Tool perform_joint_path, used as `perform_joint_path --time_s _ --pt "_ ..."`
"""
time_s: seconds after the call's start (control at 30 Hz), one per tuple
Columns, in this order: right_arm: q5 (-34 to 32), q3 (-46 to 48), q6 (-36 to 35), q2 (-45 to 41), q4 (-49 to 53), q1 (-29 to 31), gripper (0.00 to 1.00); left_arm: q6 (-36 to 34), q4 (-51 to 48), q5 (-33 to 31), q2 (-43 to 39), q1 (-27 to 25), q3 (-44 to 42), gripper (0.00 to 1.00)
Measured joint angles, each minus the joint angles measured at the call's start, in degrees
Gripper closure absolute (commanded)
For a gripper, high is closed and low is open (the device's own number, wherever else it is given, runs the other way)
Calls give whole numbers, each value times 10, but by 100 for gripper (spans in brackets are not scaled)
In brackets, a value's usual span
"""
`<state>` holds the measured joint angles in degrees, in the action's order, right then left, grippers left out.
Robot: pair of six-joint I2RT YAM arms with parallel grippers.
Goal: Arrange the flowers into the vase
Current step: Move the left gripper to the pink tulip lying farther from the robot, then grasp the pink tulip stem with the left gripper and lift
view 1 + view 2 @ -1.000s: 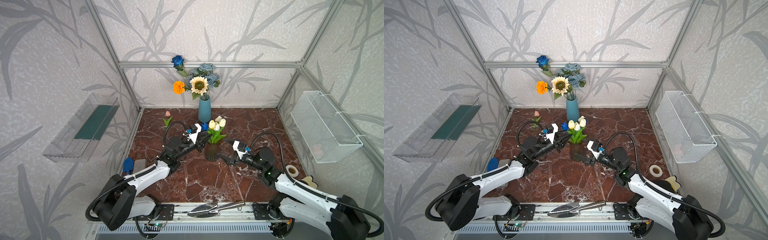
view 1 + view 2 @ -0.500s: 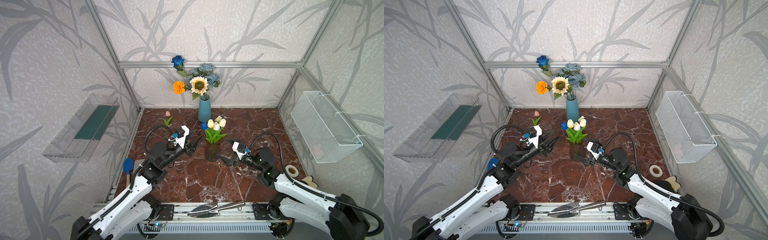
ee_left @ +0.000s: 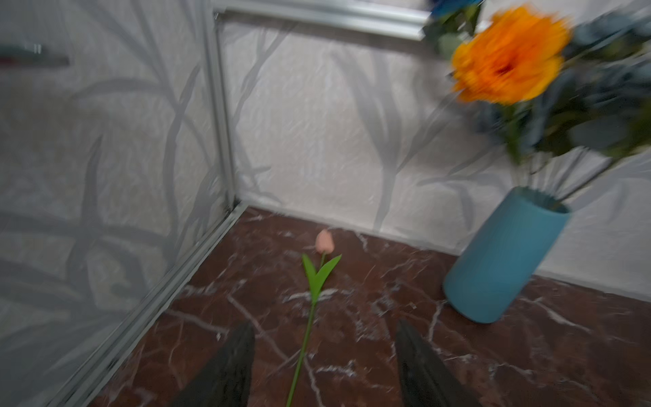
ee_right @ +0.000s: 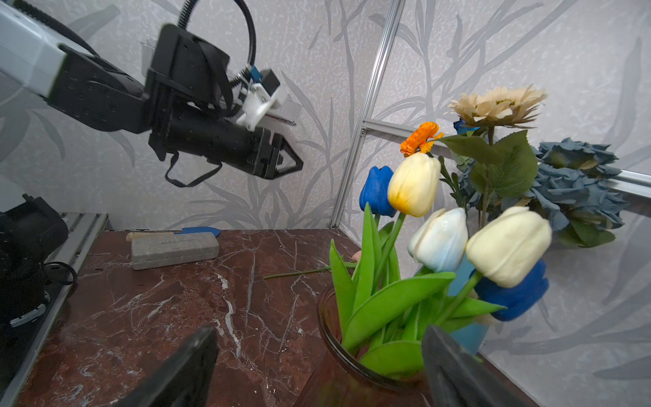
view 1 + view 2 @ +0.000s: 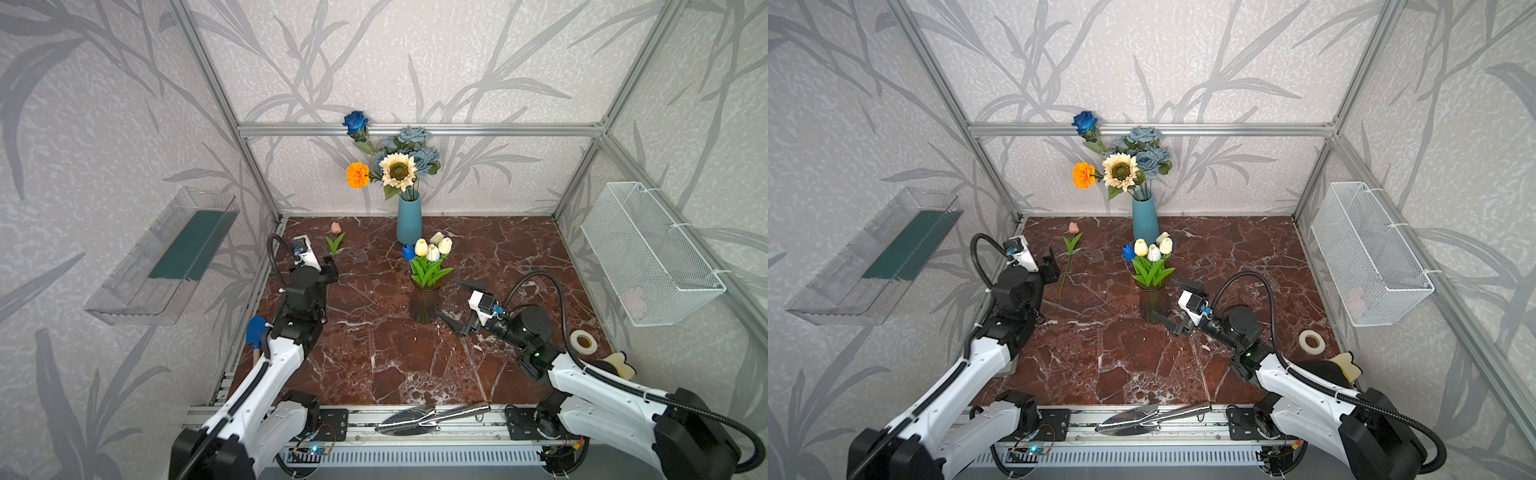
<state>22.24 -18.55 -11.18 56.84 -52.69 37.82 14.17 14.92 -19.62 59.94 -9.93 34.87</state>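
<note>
A clear shelf (image 5: 166, 257) hangs on the left wall, and a blue spatula (image 5: 256, 330) lies at the left edge of the bench (image 5: 374, 353). Just right of it, the left tool (image 5: 330, 266) hovers above the bench with its fingers spread and gripping nothing. The pink tulip (image 5: 336, 227) lies flat on the bench at the far left, its bloom toward the far wall. In the left wrist view its green stem runs back between the two spread fingers (image 3: 229, 363) without touching either. Further right, against the far wall, the blue vase (image 5: 409, 218) stands upright. It holds the dark blue rose (image 5: 355, 120), the orange marigold (image 5: 358, 175), the cream sunflower (image 5: 399, 170) and the dusty-blue roses (image 5: 415, 139). Nearer, in mid-bench, the glass vase (image 5: 424, 305) holds the blue, yellow and white tulips (image 5: 430, 249) upright. The right tool (image 5: 457, 305) sits just right of this vase, low over the bench, its fingers spread wide and empty. They point at the glass, but I cannot tell whether a fingertip touches it. A tape roll (image 5: 583, 341) lies near the right edge, and a wire basket (image 5: 648, 257) hangs on the right wall.
</note>
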Motion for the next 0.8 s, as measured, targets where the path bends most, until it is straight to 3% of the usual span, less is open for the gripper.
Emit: perform_joint_path --time_s 0.13,0.37,0.53,0.8 --pt "-8 3 -1 -3 -4 0 8 29 -78 -5 135 21 49 23" --pt "-14 10 -2 -7 -12 0 8 24 -256 24 378 43 295 21" --pt "-15 10 -3 -12 -12 0 7 7 -348 60 467 48 397 23" --pt "-13 10 -2 -16 -13 0 7 -14 -444 97 552 63 492 37"
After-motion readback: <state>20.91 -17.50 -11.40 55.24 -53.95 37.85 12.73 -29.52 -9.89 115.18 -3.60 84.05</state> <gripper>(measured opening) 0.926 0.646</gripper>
